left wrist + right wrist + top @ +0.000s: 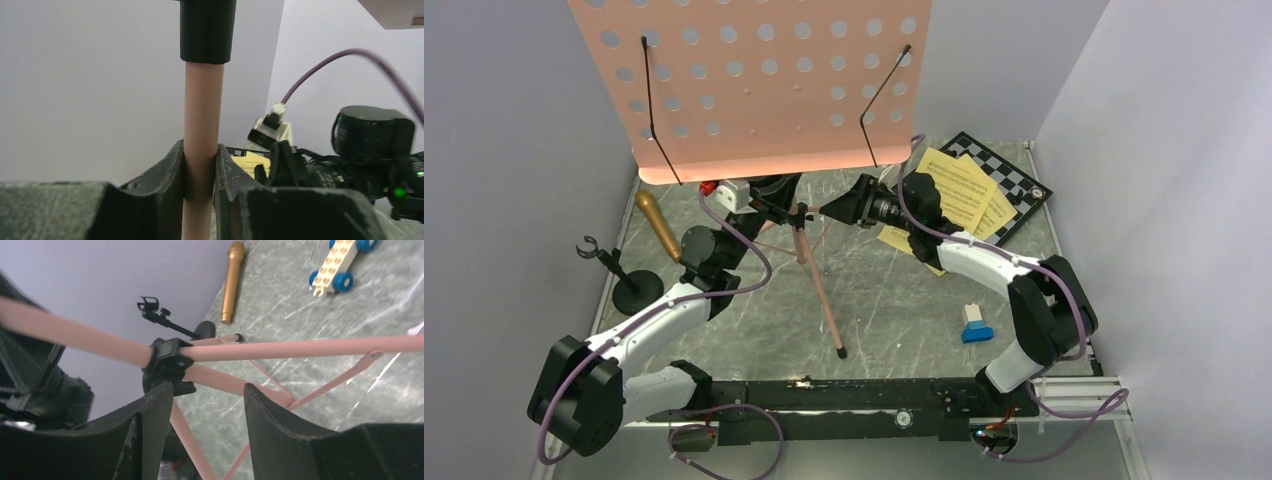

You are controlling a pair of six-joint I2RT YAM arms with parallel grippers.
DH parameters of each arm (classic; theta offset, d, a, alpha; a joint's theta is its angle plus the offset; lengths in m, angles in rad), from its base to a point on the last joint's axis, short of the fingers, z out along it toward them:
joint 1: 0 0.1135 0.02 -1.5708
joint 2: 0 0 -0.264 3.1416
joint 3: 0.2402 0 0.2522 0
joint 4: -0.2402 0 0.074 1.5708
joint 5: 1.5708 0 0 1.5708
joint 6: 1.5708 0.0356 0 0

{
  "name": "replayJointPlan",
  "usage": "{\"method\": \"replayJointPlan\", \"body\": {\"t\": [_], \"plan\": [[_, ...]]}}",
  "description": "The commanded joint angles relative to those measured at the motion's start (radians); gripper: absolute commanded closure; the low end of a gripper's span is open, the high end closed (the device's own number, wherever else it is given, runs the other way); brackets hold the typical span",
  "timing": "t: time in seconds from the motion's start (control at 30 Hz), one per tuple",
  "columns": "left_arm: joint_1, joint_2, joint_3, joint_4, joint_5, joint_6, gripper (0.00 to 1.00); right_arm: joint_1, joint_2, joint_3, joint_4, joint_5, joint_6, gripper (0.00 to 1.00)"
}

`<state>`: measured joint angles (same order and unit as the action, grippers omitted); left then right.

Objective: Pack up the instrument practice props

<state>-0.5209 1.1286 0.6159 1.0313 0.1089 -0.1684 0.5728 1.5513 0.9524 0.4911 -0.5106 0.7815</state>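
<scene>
Two claws meet at the pink tripod music stand with its perforated desk (754, 80), which stands upright at the far middle of the grey-green marbled table (894, 300). The left claw (200, 167) is clenched on the stand's pink pole (201, 115). The right claw (202, 400) is released, its jaws spread just beside the black leg collar (167, 360). Yellow sheet-music pages (964, 190) lie far right, overlapping a black-and-white chessboard (1019, 180). A gold-brown microphone (656, 225) and a black round-based mic stand (629, 285) sit at the left.

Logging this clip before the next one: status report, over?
Left gripper shut on music stand pole. Right gripper open, facing tripod hub. Microphone, mic stand, sheet music loose on table.
</scene>
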Motion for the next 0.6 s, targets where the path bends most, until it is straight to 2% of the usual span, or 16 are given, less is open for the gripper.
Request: {"method": "replayJointPlan", "body": {"t": [0.0, 0.2, 0.3, 0.57], "plan": [[0.008, 0.029, 0.013, -0.006, 0.105, -0.142, 1.0, -0.024, 0.075, 0.008, 0.148, -0.169, 0.39, 0.4], [0.02, 0.059, 0.013, 0.079, 0.183, -0.192, 1.0, -0.024, 0.144, 0.052, 0.268, -0.262, 0.639, 0.34], [0.019, 0.063, 0.011, 0.085, 0.196, -0.191, 1.0, -0.021, 0.144, 0.071, 0.243, -0.259, 0.689, 0.3], [0.02, 0.064, -0.008, 0.103, 0.196, -0.178, 1.0, -0.014, 0.114, 0.067, 0.233, -0.218, 0.805, 0.32]]}}
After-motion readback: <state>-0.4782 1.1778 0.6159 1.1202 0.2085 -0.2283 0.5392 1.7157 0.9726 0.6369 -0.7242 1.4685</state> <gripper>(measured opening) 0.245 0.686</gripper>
